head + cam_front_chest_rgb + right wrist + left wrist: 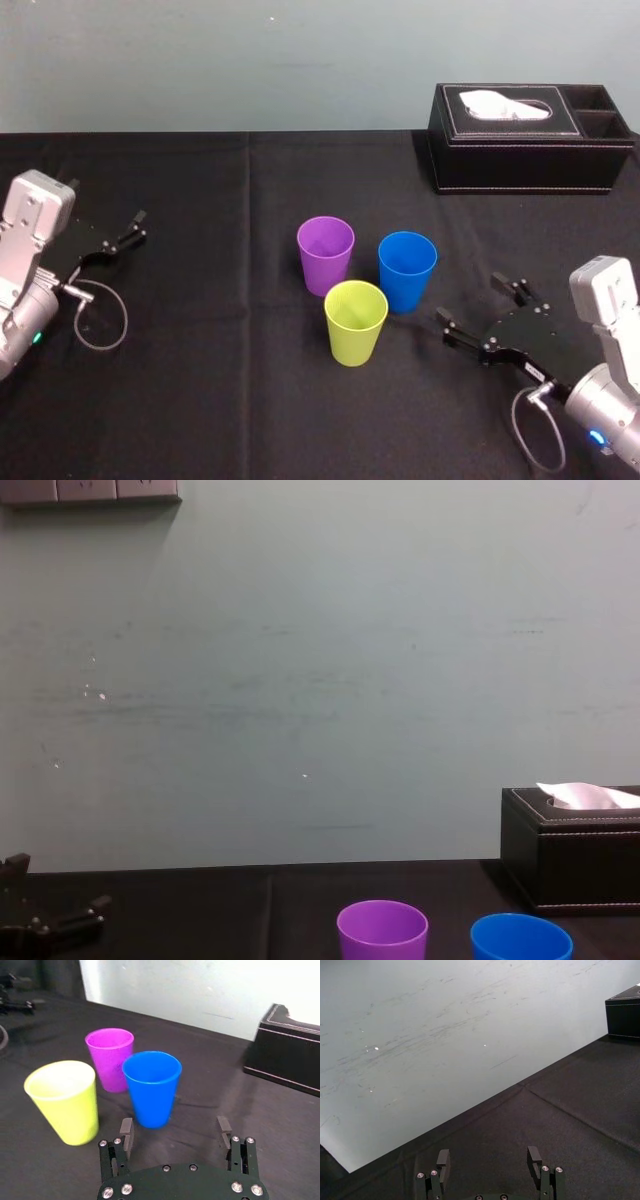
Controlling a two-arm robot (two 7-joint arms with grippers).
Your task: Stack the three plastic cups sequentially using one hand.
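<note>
Three cups stand upright and separate in a tight cluster mid-table: a purple cup (pixel 326 255) at the back, a blue cup (pixel 407 270) to its right, and a yellow-green cup (pixel 355 322) in front. My right gripper (pixel 472 302) is low over the cloth just right of the blue cup, open, with nothing between its fingers. The right wrist view has the right gripper (pixel 175 1127) facing the blue cup (pixel 151 1085), with the purple cup (pixel 110 1057) and yellow-green cup (pixel 65 1097) beside it. My left gripper (pixel 125 235) sits parked at the far left, open and empty.
A black stitched tissue box (pixel 520 140) stands at the back right of the black tablecloth (pixel 220 380). A loose cable loop (pixel 100 320) hangs by the left arm. A pale wall (pixel 320 680) rises behind the table's far edge.
</note>
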